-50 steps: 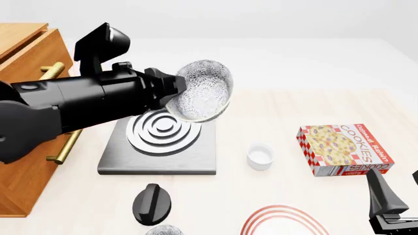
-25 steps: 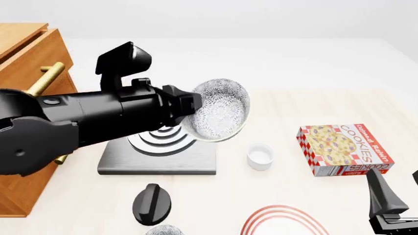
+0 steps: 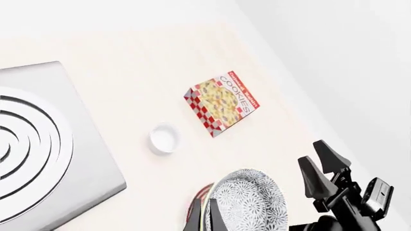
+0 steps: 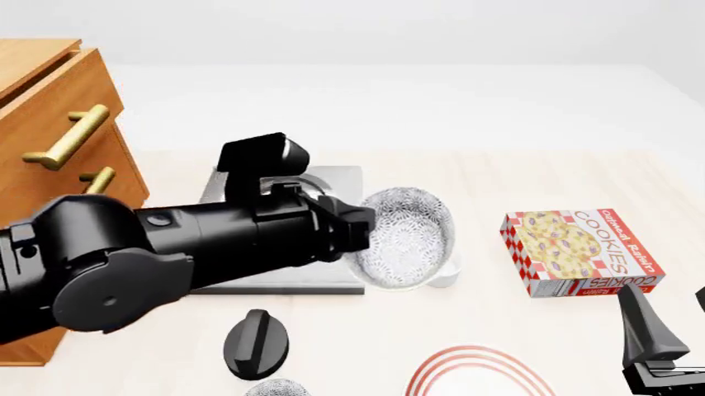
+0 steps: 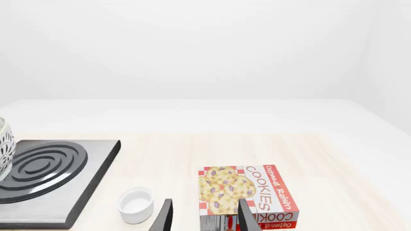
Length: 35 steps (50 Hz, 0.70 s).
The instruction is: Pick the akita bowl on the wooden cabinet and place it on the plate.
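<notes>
The left pincer (image 4: 355, 231) is clenched on the rim of the akita bowl (image 4: 408, 238), carrying it in the air, tipped on its side, above the counter (image 4: 496, 177). In the front view the bowl hangs over the near right corner of the grey stove (image 4: 330, 285) and hides most of the small white cup (image 4: 447, 276) behind it. From the left wrist view the speckled outside of the bowl (image 3: 247, 204) sits beside the two dark fingers (image 3: 211, 219), with a sliver of the plate's red rings (image 3: 194, 209) showing past its edge.

The plate (image 4: 480, 373) lies at the near edge of the counter, nearer and to the right of the bowl, bare. The wooden cabinet (image 4: 66, 148) stands at the far left, well apart from the bowl. A cookie box (image 4: 582, 252) lies to the right of the cup, and a black knob-like object (image 4: 257, 342) rests in front of the stove.

The right pincer (image 5: 204, 216) is released, its fingers spread and holding nothing, resting low at the counter's near right, pointed toward the cookie box (image 5: 247, 195) and the cup (image 5: 136, 204).
</notes>
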Tool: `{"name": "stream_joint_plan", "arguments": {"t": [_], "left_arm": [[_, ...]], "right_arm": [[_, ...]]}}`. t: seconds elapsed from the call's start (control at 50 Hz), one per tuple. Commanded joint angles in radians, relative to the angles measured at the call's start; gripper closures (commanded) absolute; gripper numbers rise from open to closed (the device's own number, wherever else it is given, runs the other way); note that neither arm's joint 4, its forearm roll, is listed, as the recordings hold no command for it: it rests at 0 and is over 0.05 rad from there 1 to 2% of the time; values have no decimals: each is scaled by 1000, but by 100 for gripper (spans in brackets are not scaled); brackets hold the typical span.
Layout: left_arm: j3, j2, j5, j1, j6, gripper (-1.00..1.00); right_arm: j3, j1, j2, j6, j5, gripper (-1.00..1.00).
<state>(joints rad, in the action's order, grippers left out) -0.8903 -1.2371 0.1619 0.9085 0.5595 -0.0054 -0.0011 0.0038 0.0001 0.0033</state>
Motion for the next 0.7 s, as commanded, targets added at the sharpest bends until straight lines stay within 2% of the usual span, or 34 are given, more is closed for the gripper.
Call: {"name": "stream_joint_plan", "arguments": {"t": [0.02, 0.7], "left_arm": [[10, -39, -30, 45, 4, 100], [55, -131, -97, 71, 36, 100]], "right_arm": [[0, 0, 0, 0, 0, -100], [0, 0, 0, 0, 0, -100]]}}
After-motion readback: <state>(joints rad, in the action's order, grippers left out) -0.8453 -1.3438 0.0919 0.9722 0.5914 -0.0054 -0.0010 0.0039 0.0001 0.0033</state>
